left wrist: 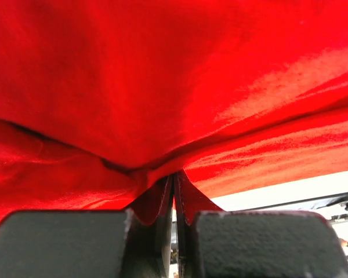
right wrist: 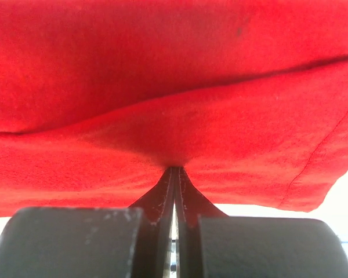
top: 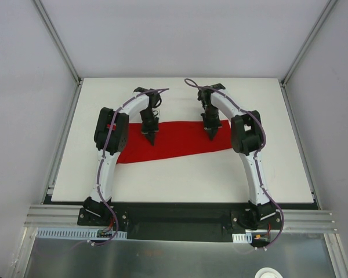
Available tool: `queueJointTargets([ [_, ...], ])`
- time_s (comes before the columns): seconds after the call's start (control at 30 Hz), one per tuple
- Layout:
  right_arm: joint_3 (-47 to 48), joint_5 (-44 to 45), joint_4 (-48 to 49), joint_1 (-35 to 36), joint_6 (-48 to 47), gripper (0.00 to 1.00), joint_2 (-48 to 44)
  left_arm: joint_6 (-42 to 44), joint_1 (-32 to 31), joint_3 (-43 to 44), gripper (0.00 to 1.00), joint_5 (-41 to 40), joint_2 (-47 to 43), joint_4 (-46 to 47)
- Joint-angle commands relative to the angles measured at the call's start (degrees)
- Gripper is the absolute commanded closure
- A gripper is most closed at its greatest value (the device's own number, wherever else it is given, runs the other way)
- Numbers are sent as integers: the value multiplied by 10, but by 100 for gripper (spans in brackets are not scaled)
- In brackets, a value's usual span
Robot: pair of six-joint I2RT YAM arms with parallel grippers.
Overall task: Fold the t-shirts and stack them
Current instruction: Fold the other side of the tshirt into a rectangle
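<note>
Though bright red, t-shirt [top: 180, 142] sleeves indistinct.

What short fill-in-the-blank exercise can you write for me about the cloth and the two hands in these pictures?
1. The t-shirt on the white table has the colour ___.
2. The left hand is ___ on the t-shirt, with cloth pinched between its fingers.
3. The number of hands gripping the t-shirt is ___, since the right hand pinches it too.
Missing words: red; shut; two.
</note>
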Motion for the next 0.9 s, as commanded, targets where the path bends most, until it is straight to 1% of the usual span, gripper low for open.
queueJointTargets([
  [0.0, -27, -9, -27, 7, 8, 99, -3, 20, -4, -18, 100, -29, 23, -22],
  [0.07, -45, -17, -20, 11, 8, 100, -11, 19, -1, -20, 100, -54, 22, -25],
  [0.17, -57, -19, -20, 20, 9, 99, -16, 12, 6, -13, 100, -67, 18, -27],
  [0.23, -59, -20, -20, 29, 16, 99, -20, 13, 13, 3, 100, -65, 20, -28],
  [0.3, -65, -41, -15, 33, 18, 99, -22, 12, 16, 15, 100, -65, 21, -28],
  [0.47, -55, -28, -16, 43, 31, 99, -30, 24, 18, 17, 100, -43, 11, -20],
  [0.5, -46, -27, -16, 42, 32, 99, -37, 29, 18, 19, 100, -31, -9, -17],
  [0.57, -33, 5, -21, 42, 33, 99, -66, 27, 20, 17, 100, -30, -39, -10],
  [0.6, -19, 10, -23, 42, 33, 100, -95, 25, 19, 15, 100, -25, -76, -7],
  [0.67, -11, 29, -22, 38, 37, 99, -129, 17, 18, 7, 100, -18, -116, 1],
  [0.7, -11, 33, -20, 38, 37, 99, -146, 7, 18, 0, 97, -14, -156, 13],
  [0.73, -15, 36, -13, 31, 39, 99, -182, 1, 18, -4, 95, -8, -176, 19],
  [0.77, -18, 44, -11, 28, 41, 99, -198, -5, 15, -6, 91, -7, -194, 27],
  [0.8, -24, 47, -7, 25, 42, 99, -214, -15, 14, -12, 90, 3, -221, 42],
  [0.87, -46, 52, -4, 12, 42, 100, -252, -21, 8, -11, 88, 39, -235, 49],
])
